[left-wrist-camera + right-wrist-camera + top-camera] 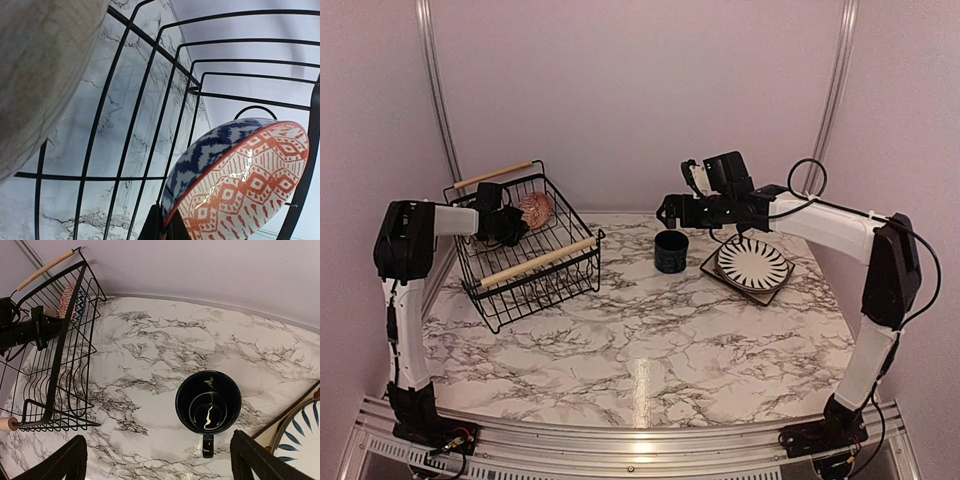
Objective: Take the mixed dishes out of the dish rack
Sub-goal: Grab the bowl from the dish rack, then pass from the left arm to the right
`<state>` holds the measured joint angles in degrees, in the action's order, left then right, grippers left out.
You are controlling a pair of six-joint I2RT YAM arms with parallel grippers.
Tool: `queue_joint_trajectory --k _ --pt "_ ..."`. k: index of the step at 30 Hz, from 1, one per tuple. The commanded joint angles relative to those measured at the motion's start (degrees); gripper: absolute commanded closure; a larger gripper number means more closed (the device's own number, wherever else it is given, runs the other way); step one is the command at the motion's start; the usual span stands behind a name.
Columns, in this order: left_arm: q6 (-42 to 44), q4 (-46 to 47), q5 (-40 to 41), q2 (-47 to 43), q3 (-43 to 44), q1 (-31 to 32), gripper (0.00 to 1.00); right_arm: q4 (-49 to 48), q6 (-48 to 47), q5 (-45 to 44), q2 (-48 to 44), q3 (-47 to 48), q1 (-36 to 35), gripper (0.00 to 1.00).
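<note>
I can read no text, label, brand or number anywhere, on the dishes or around the dish rack (pixel 525 243).

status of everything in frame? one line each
dish rack: on the table, patterned bowl inside.
patterned bowl: on edge in the rack, rim in left hand.
left hand: shut on patterned bowl.
right hand: open, empty, above mug.
mug: upright on table, outside the rack.
striped plate: flat on square plate.
square plate: flat on table.

In rack (pixel 535 285): patt. bowl (pixel 240 175), tilted; mug (pixel 671 251), striped plate (pixel 753 263) outside.
</note>
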<state>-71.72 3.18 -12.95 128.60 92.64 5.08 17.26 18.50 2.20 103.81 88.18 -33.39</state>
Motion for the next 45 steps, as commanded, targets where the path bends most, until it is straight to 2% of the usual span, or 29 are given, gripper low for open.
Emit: queue_joint_trajectory --k 1,13,19,22,27,35,39,45 --pt "2.50 2.95 -2.59 -7.72 -3.59 -0.39 1.00 1.05 0.59 0.27 -2.29 1.56 0.36 0.04" --pt "6.88 4.93 -6.72 -22.51 -15.24 -1.13 1.00 1.75 1.12 2.24 0.38 4.97 -0.36 0.04" --pt "10.98 4.85 -11.21 -27.27 -15.94 -0.01 1.00 2.17 0.88 4.12 2.71 9.61 -2.14 0.04" --pt "15.25 2.14 -10.09 -30.91 -15.42 2.62 1.00 3.72 0.57 4.63 4.86 13.56 -3.35 0.04" --pt "22.74 -6.51 0.48 -36.92 -13.16 9.76 1.00 3.98 -0.87 4.11 6.49 18.18 -6.03 0.04" --pt "33.74 -16.18 30.59 -40.18 -9.91 26.61 1.00 -1.78 -0.54 0.98 1.12 12.72 -8.48 0.05" --pt "36.52 -17.94 38.06 -40.13 -8.75 32.07 1.00 -4.72 -0.58 0.68 -2.02 9.17 -8.45 0.07" --pt "37.15 -18.07 40.57 -39.86 -8.15 35.89 1.00 -2.22 0.26 1.05 -3.13 10.22 -9.06 0.09"
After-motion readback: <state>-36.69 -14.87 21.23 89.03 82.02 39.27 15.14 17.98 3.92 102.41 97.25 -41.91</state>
